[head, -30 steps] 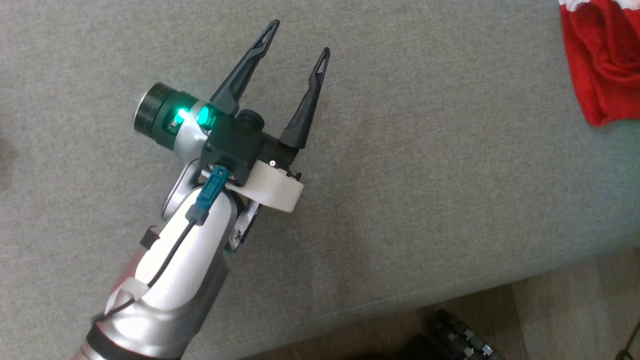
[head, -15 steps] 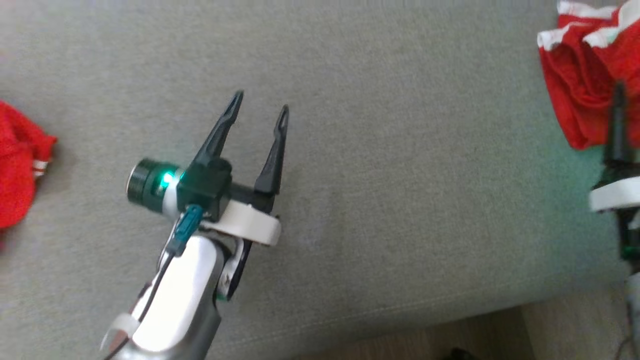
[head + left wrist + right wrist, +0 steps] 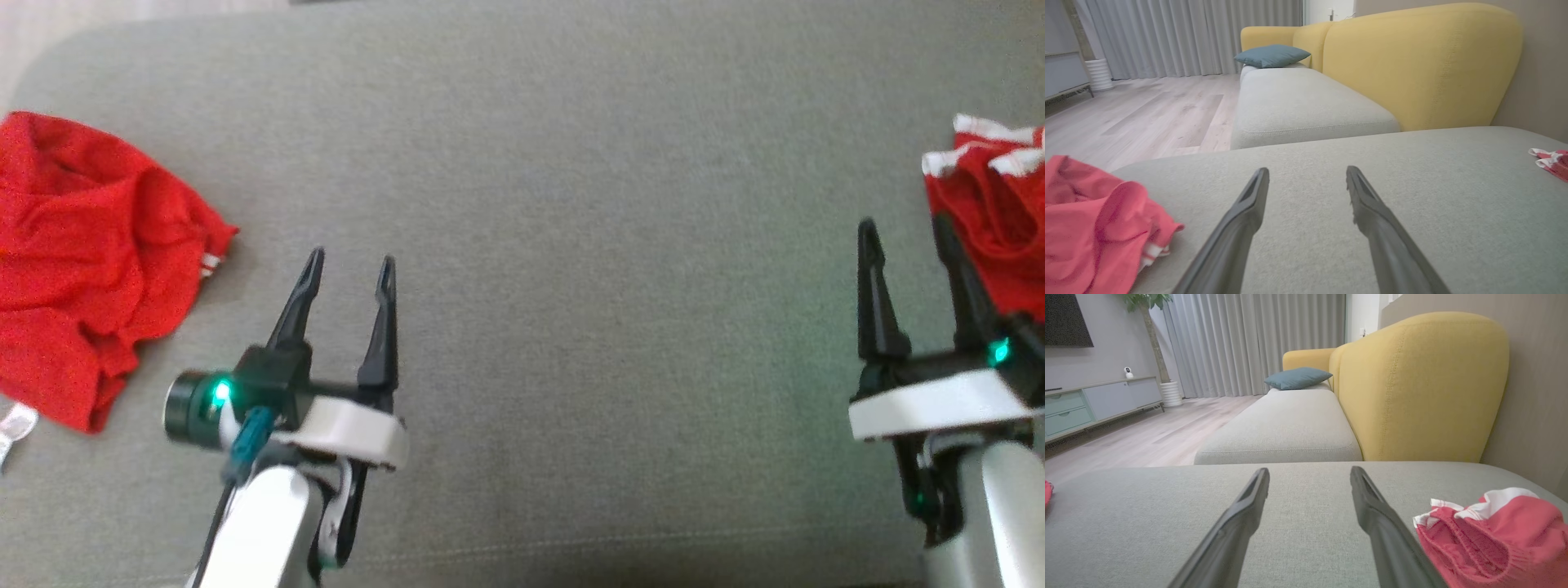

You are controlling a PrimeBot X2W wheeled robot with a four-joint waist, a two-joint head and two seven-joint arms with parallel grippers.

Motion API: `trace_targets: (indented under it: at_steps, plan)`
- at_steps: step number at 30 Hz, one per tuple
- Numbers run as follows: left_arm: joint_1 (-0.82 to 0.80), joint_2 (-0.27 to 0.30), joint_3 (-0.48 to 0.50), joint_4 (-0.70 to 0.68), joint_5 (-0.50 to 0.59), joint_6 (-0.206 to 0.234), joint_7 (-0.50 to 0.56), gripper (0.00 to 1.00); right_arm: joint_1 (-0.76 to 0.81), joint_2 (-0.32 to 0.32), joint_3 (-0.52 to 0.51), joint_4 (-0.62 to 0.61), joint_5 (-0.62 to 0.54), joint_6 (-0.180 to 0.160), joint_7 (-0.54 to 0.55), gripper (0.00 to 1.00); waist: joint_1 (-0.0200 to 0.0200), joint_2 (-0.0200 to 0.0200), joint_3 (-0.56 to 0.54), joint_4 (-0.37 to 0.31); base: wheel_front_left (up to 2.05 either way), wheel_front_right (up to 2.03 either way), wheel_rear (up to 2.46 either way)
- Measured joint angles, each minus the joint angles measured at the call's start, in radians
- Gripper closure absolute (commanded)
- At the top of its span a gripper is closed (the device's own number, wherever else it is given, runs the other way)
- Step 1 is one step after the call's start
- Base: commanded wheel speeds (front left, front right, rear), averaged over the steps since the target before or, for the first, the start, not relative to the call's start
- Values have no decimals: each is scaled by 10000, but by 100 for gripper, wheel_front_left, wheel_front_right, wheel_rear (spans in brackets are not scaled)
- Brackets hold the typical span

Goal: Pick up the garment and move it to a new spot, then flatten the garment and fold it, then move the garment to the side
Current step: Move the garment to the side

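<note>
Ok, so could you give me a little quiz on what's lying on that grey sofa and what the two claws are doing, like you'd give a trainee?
1. True or false: the left gripper is shut on the left red garment.
2. Which lies closest to the right gripper? A) the right red garment B) the blue pillow C) the yellow backrest
3. Fill in: both red garments lie on the ____ cushion.
Key: 1 false, its jaws stand open with nothing between them; 2 A; 3 grey.
</note>
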Motion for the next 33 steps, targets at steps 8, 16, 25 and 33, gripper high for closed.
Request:
trace_targets:
  at_steps: [8, 16, 25, 33]
  plan:
    - [948, 215, 228, -65, -265, 111, 0, 0, 1407, 437, -472, -700, -21, 0, 596, 0, 0, 0, -890, 411, 0, 0, 0]
    - [1745, 416, 299, -134, -441, 334, 92, 0, 2319, 731, -614, -1264, -111, 0, 1227, 0, 0, 0, -1609, 511, 0, 0, 0]
    - [2246, 554, 305, -224, -527, 439, 173, 0, 2945, 878, -608, -1622, -215, 0, 1570, 0, 0, 0, -2167, 499, 0, 0, 0]
    - [2371, 640, 305, -261, -527, 543, 188, 0, 2987, 899, -594, -1718, -238, 0, 1661, 0, 0, 0, -2317, 497, 0, 0, 0]
